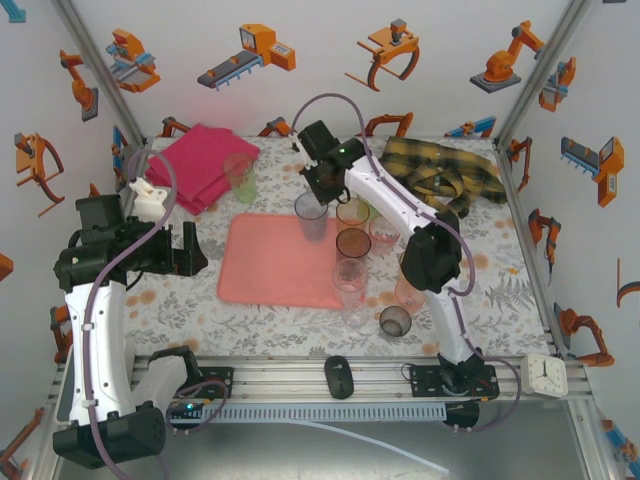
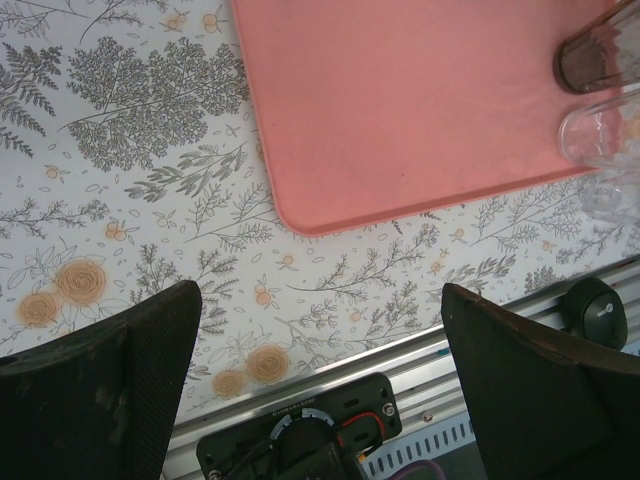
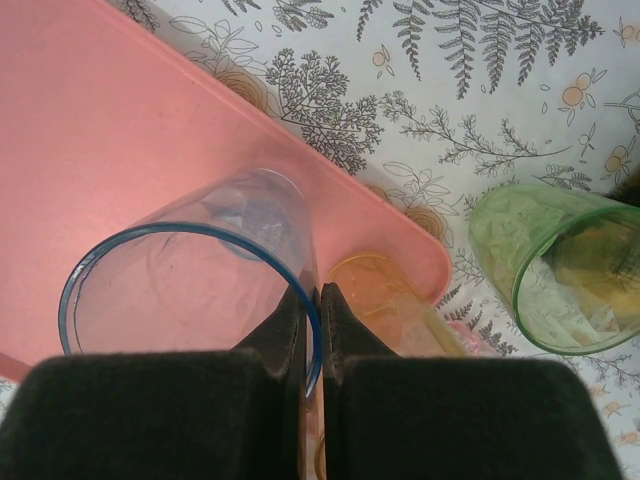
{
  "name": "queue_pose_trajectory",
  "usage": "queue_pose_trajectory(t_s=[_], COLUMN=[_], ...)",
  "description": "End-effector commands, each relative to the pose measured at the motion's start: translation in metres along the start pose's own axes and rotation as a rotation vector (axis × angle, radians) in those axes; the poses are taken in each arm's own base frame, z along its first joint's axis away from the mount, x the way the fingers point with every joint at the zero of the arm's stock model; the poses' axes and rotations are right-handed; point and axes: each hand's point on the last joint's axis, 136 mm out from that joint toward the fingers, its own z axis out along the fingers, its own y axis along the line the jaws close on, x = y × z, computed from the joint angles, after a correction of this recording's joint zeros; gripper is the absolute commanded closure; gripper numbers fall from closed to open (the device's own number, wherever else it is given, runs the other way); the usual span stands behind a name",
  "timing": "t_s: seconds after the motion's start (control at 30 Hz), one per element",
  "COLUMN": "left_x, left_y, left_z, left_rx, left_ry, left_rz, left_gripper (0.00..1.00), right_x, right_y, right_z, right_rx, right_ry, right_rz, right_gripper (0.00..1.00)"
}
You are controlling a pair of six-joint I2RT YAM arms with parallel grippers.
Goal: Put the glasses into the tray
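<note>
The salmon-pink tray (image 1: 275, 262) lies mid-table. My right gripper (image 1: 318, 192) is shut on the rim wall of a blue-rimmed glass (image 3: 190, 290), one finger inside and one outside, holding it over the tray's far right corner (image 3: 100, 150). An amber glass (image 3: 385, 300) stands on the tray inside that corner and a green glass (image 3: 550, 270) just beyond it. Several more glasses stand along the tray's right edge: dark (image 1: 353, 243), pink (image 1: 383, 232), clear (image 1: 349, 277) and smoky (image 1: 396, 321). Another green glass (image 1: 240, 178) stands behind the tray. My left gripper (image 1: 190, 250) hangs open left of the tray, nothing between its fingers (image 2: 100, 390).
A folded magenta cloth (image 1: 205, 165) lies at the back left and a yellow-black plaid cloth (image 1: 445, 170) at the back right. A black oval object (image 1: 339, 376) and a small clock (image 1: 545, 375) sit on the front rail. Bare patterned tabletop (image 2: 150, 200) lies left of the tray.
</note>
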Motion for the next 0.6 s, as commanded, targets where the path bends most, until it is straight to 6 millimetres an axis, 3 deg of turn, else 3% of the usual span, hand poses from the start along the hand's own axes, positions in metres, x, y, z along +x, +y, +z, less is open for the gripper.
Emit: queue_pose_trajectory(t_s=[0.0,0.57], left_x=[0.003,0.003], left_y=[-0.001,-0.002], left_z=[0.002,0.0], left_rx=[0.004,0.005], left_ry=[0.009,0.004], left_rz=[0.021,0.022], left_gripper=[0.03,0.03], right_x=[-0.012,-0.01], right_y=[-0.005,-0.016], right_z=[0.001,0.005], right_rx=[0.023,0.044], right_ry=[-0.038,-0.032], right_rz=[-0.008,0.013], right_gripper=[0.94,0.89])
